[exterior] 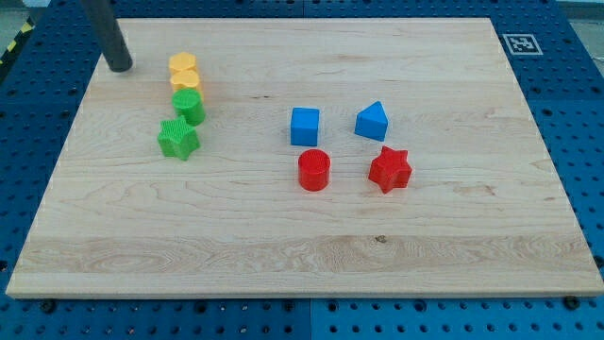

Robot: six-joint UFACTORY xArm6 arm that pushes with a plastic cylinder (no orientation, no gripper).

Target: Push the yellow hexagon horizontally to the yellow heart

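My tip (120, 67), a bare rod grasping nothing, rests near the view's top left, just left of 2 touching yellow blocks (184, 72); which is the hexagon I cannot tell. They look already together.

rod (106, 33): upper part cut off by the view's top edge
yellow blocks (184, 72): two touching, heart versus hexagon too small to tell apart
desk (302, 283): bottom corners cut close by the view's edge
marker tag (518, 43): pattern too small to read

no readable text, marker tag (518, 43) just outside board corner
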